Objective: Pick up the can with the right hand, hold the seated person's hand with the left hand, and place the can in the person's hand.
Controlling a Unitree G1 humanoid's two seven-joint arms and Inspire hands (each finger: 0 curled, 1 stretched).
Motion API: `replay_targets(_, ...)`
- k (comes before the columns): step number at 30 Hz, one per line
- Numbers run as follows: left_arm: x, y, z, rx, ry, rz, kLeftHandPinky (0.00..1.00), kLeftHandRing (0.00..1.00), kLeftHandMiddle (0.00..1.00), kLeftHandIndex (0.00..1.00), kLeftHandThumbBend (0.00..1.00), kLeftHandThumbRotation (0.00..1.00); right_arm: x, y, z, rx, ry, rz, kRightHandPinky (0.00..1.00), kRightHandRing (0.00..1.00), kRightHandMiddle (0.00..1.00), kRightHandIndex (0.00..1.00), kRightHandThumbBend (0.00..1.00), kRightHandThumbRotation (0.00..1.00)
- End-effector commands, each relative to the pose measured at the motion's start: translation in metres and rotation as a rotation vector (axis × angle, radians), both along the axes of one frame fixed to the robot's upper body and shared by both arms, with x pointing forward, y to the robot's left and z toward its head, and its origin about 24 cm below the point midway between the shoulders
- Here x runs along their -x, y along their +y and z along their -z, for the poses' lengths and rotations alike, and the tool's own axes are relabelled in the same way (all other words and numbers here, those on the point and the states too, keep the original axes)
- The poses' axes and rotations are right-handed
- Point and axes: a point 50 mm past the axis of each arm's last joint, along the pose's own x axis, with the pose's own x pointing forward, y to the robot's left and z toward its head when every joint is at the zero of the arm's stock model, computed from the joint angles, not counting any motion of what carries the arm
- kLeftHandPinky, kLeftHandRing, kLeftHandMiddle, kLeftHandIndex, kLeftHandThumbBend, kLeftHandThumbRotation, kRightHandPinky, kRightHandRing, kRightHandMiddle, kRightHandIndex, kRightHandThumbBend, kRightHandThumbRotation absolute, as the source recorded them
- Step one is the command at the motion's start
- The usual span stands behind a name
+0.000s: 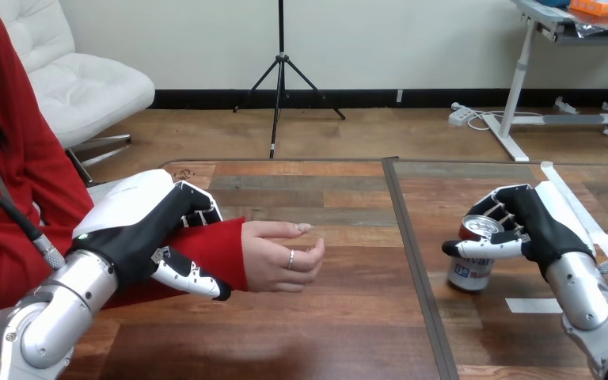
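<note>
Blue-lettered can clasped in right robot hand.

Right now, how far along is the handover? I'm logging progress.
Done: left hand grips the person's wrist. In hand: right hand is curled round the can, apparently standing on the table. Left: lifting it into the person's hand, which is empty.

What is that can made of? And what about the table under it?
The can looks like thin metal, probably aluminium: its top rim shines silver, and its side carries a glossy printed coat. The right robot hand is curled round it. The table looks like wood, or a wood-look surface: brown planks with grain lines and a soft sheen.
</note>
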Motion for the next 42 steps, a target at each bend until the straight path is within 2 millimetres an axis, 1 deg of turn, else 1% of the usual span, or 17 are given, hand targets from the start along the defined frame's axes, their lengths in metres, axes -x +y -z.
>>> replay_targets(1,-0.011,-0.017,-0.05,0.056,-0.207,0.074,0.27,0.32,0.4,0.42,0.8,0.0,-0.038,0.025,-0.057,-0.017,-0.21,-0.063,0.32,0.37,0.41,0.46,0.8,0.0)
replay_targets(21,-0.017,-0.025,-0.049,0.083,-0.208,0.099,0.27,0.32,0.41,0.42,0.79,0.0,-0.047,0.055,-0.07,-0.051,-0.263,-0.152,0.35,0.4,0.44,0.47,0.78,0.0)
replay_targets(42,-0.024,-0.039,-0.045,0.105,-0.195,0.115,0.29,0.34,0.42,0.43,0.77,0.0,-0.054,0.096,-0.094,-0.084,-0.362,-0.273,0.32,0.37,0.41,0.45,0.77,0.0)
